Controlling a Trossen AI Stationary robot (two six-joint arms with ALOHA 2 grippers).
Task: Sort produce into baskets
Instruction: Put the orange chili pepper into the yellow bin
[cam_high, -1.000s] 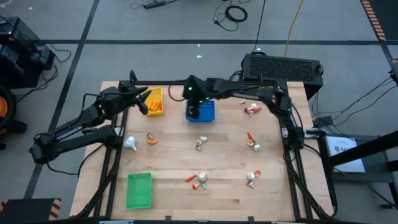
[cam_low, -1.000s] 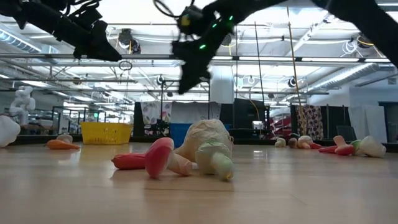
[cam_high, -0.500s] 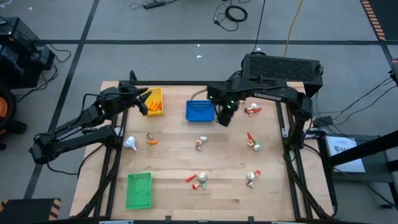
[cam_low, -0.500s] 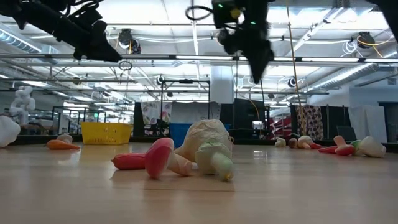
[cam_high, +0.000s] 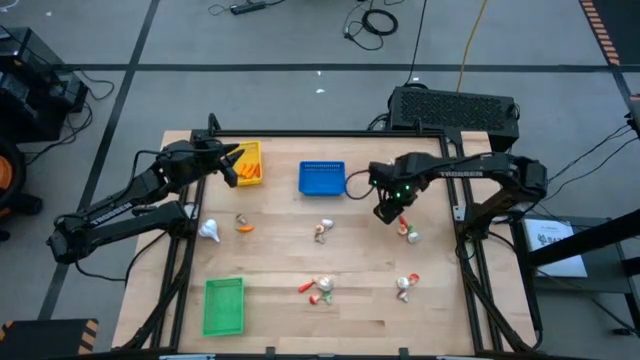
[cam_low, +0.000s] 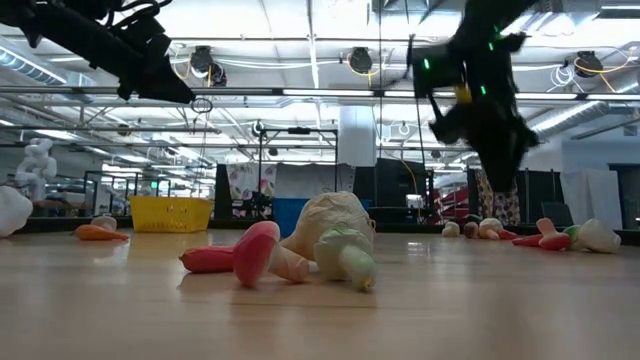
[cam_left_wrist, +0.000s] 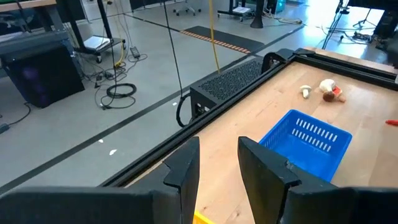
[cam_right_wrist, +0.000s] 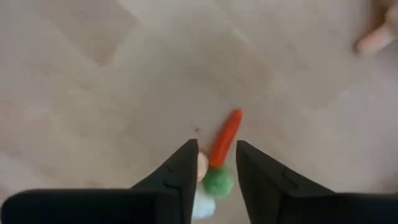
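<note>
Wooden table (cam_high: 360, 290): right end effector (cam_high: 386, 213), fingers apart, empty, above red piece (cam_high: 402, 219); left also apart, empty, but beside yellow basket.

Apart from the brand name TROSSEN on the right arm, no text, label, brand, number or sign can be read in any of the views. A white sheet (cam_high: 553, 240) lying on a dark stand beside the desk (cam_high: 360, 290) carries dark print, but it is too small to make out.
</note>
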